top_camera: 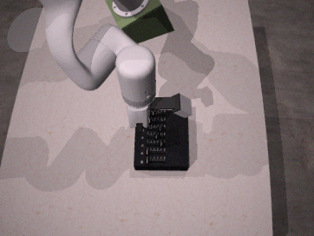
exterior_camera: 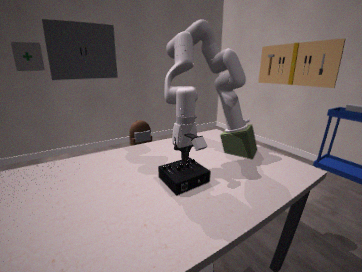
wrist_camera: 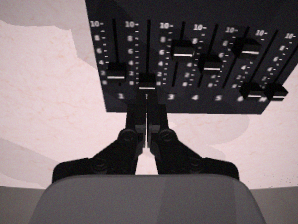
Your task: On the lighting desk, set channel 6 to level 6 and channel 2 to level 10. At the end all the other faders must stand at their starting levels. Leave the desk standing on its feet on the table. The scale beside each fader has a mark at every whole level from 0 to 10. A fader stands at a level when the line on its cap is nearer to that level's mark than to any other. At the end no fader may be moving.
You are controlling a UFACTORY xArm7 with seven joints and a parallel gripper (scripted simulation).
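The black lighting desk (wrist_camera: 194, 55) stands on the table; it also shows in the top view (top_camera: 162, 140) and the exterior view (exterior_camera: 184, 177). In the wrist view my gripper (wrist_camera: 146, 101) is shut and empty. Its fingertips sit at the low end of channel 2's slot, right against the front of the channel 2 cap (wrist_camera: 146, 80), which stands near level 1. The channel 6 cap (wrist_camera: 251, 90) stands near the bottom of its scale. The other caps stand about at: channel 1 (wrist_camera: 116, 71) level 2, channel 3 (wrist_camera: 182, 49) level 6, channel 4 (wrist_camera: 212, 63) level 4, channel 5 (wrist_camera: 247, 48) level 7.
The rightmost cap, marked M (wrist_camera: 275, 91), sits low. The arm's green base block (exterior_camera: 239, 141) stands behind the desk on the table. A small brown object (exterior_camera: 140, 132) stands beyond the table's far edge. A blue rack (exterior_camera: 345, 145) stands off the table to the right.
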